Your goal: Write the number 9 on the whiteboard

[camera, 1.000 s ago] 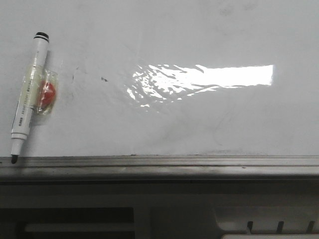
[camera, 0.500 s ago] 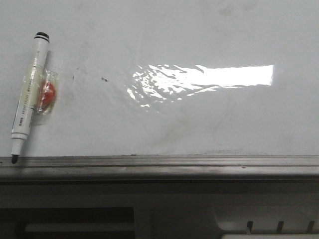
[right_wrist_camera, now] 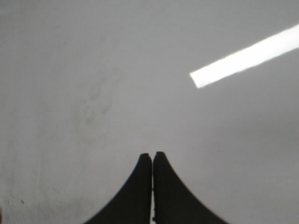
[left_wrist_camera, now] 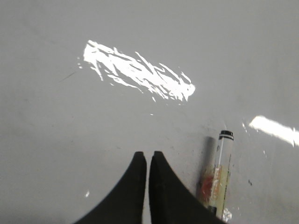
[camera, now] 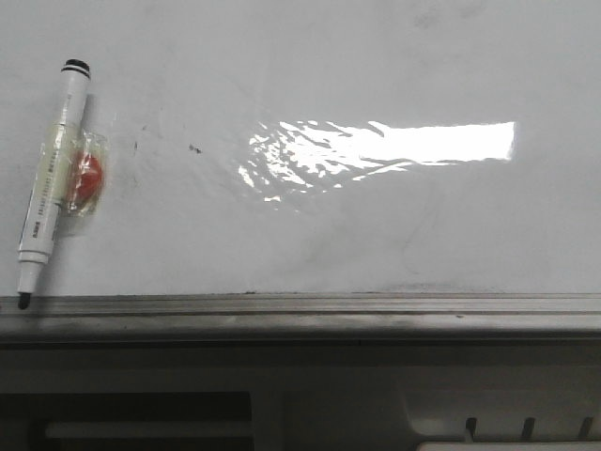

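The whiteboard [camera: 376, 225] fills the front view, glossy white with faint grey smudges, and a grey metal rail [camera: 300, 308] runs along its near edge. No number 9 shows on it, only small dark specks [camera: 194, 148]. A white marker [camera: 53, 183] with a black end cap and a red-and-clear taped patch lies at the far left, its tip at the rail. It also shows in the left wrist view [left_wrist_camera: 220, 175]. My left gripper [left_wrist_camera: 147, 155] is shut and empty, just beside the marker. My right gripper [right_wrist_camera: 152, 155] is shut and empty over bare board. Neither arm shows in the front view.
A bright wrinkled glare patch [camera: 376, 150] lies across the middle of the board. Below the rail, dark and pale frame parts [camera: 282, 404] of the robot's base show.
The marker has shifted very slightly to the left. Nothing else differs.
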`<state>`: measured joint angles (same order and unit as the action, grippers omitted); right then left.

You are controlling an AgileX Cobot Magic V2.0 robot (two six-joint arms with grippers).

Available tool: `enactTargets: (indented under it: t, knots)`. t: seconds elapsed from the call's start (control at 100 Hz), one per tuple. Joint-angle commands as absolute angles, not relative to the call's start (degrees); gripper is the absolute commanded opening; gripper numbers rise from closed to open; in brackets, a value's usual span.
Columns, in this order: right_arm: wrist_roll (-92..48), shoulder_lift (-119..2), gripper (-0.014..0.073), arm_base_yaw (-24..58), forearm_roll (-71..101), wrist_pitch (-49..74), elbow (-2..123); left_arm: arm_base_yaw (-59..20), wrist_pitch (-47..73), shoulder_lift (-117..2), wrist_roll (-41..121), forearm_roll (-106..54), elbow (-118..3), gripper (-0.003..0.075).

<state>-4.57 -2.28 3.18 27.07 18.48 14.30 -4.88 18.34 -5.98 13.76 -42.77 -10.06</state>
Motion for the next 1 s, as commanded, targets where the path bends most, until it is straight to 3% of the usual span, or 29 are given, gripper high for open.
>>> enactTargets:
  t: [0.0, 0.14, 0.2, 0.31, 0.4, 0.71, 0.99]
  knots:
    - [-6.0, -6.6, -0.0067, 2.7, 22.4, 22.1, 20.6, -5.3, 21.1, -12.6, 18.3, -41.5, -16.4, 0.0039]
    - [-6.0, -11.4, 0.0029, 2.7, 22.1, 25.4, 25.1, -5.8, 28.3, -23.1, 21.6, -41.6, -22.6, 0.0291]
    - [-6.0, -12.9, 0.0121, 2.7, 22.1, 25.4, 26.0, -7.1, 28.1, -25.3, 21.7, -41.6, -24.0, 0.0335]
    - [-6.0, -15.2, 0.0282, 2.7, 22.1, 26.5, 26.7, -9.5, 29.0, -30.5, 22.3, -42.3, -25.5, 0.0332]
    - [-6.0, -17.2, 0.0340, 2.7, 22.1, 29.0, 26.8, -13.4, 29.3, -33.7, 26.9, -42.6, -25.9, 0.0332]
    - [-6.0, -18.4, 0.0341, 2.7, 22.1, 24.8, 26.8, -30.6, 16.1, -44.2, 27.2, -43.9, -26.0, 0.0333]
    - [-6.0, -18.4, 0.0341, 2.7, 22.1, 25.1, 26.8, -35.1, 3.7, -56.4, 27.2, -49.0, -26.0, 0.0333]
